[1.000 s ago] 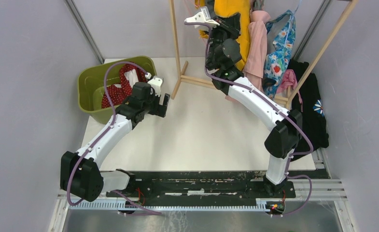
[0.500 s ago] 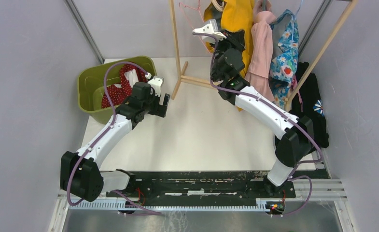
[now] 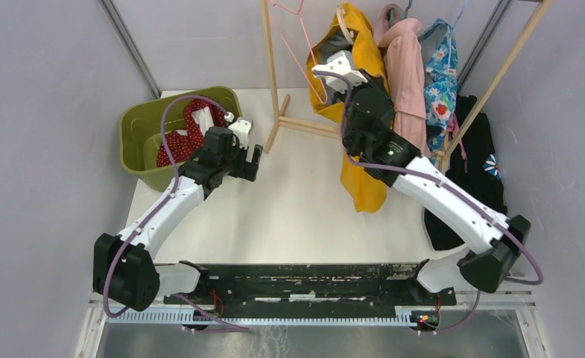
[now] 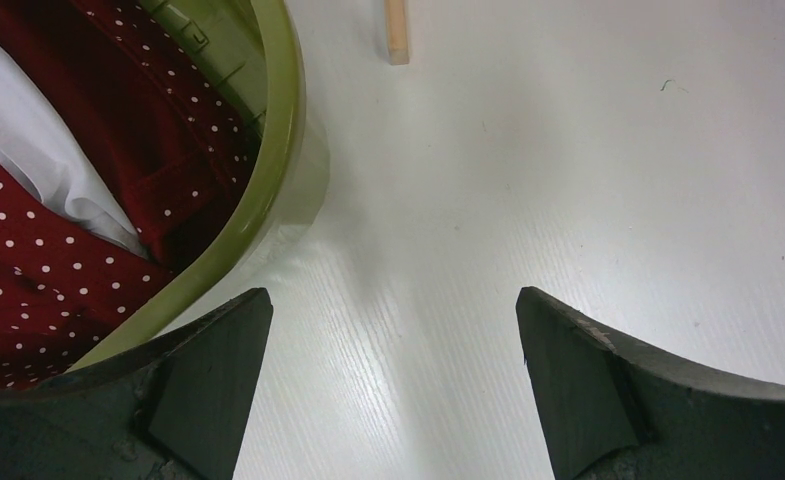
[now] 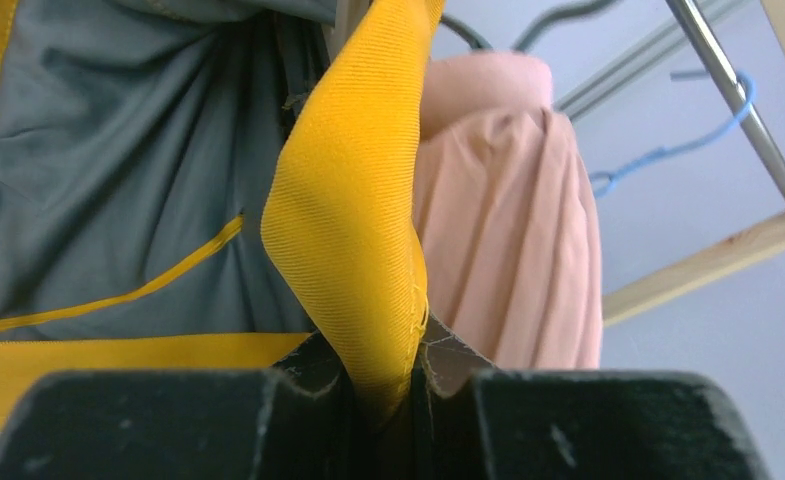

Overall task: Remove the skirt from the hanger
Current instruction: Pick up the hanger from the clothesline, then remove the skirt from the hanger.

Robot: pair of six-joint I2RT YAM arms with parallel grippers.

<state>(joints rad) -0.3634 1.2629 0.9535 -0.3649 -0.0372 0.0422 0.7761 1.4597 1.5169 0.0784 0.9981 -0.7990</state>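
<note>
Right pincer point(image 5: 393, 392) is clamped on a fold of the yellow skirt point(image 5: 353, 200) just above it, presumably to drag it off the hanger, apparently hidden in the cloth, while left pincer point(image 4: 390, 302) hangs wide open beside the green bin point(image 4: 283, 150).

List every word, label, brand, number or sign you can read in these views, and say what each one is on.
None: no lettering can be read in any view.
Green bin: a small raised mark on its inner wall, too small to read.
Red polka-dot cloth, yellow skirt, floral garment: pattern or plain fabric only, no words.
</note>
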